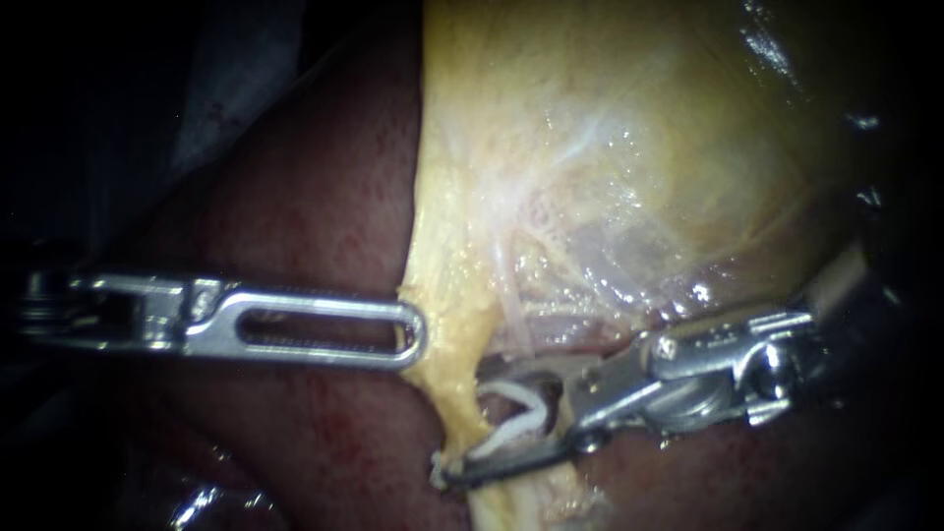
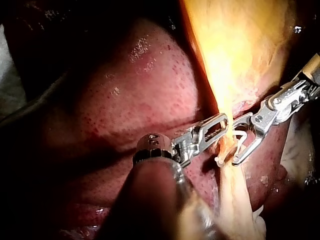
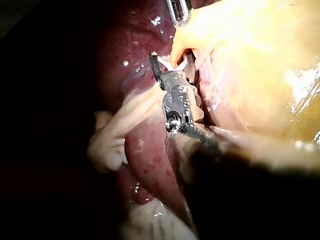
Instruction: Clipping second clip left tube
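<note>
My left instrument (image 1: 411,334) comes in level over the dark red liver (image 1: 295,197). Its slotted jaws are shut on the yellow edge of the gallbladder (image 1: 610,128) and tent it sideways. My right instrument (image 1: 462,423) stands with jaws wide apart, carrying an open white clip (image 1: 516,413) between them. The jaws straddle a yellowish tube (image 1: 457,388) that runs down from the gallbladder's edge. In the left wrist view both instruments (image 2: 222,125) (image 2: 236,142) meet at this strand, with the clip (image 2: 240,137) against it. In the right wrist view my right instrument (image 3: 172,62) points at the same spot.
Pinkish strands and thin membrane (image 1: 560,324) lie just above the right instrument's upper jaw. Pale fatty tissue (image 3: 107,142) hangs beside the right instrument over the liver. The tip of the left instrument (image 3: 179,12) shows ahead of the right instrument.
</note>
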Controlling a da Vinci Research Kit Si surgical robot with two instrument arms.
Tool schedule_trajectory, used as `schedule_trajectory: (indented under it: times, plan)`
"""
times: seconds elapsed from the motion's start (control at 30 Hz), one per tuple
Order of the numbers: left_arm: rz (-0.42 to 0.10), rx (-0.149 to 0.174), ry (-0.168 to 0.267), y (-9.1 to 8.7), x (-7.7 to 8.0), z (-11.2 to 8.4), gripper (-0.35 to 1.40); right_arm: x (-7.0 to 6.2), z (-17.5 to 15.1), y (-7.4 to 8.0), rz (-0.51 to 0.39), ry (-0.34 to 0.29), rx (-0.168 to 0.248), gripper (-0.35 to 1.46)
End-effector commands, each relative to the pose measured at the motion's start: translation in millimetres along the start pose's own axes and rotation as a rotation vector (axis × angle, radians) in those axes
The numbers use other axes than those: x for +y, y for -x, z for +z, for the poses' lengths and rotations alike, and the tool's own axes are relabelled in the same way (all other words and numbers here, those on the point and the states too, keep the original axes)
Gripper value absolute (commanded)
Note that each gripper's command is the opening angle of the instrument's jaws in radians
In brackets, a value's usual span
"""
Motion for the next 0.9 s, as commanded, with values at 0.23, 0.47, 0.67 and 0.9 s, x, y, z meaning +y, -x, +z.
schedule_trajectory:
  times: [0.23, 0.47, 0.67, 0.9]
  plan:
    - [0.000, 0.000, 0.000, 0.0, -0.1, 0.1, -0.35, 0.1, 1.7, 0.3, 0.023, -0.002, -0.002, 0.52]
    - [0.000, 0.001, -0.001, -0.1, -0.1, 0.2, -0.35, 0.5, 1.8, 0.3, 0.048, -0.001, 0.000, 0.50]
    - [0.001, 0.003, -0.003, -0.1, -0.1, 0.2, -0.35, 0.6, 1.7, 0.2, 0.095, -0.001, 0.002, 0.47]
    - [0.001, 0.003, -0.003, -0.2, 0.0, 0.4, -0.35, 0.6, 1.4, -0.1, 0.127, -0.002, 0.003, 0.44]
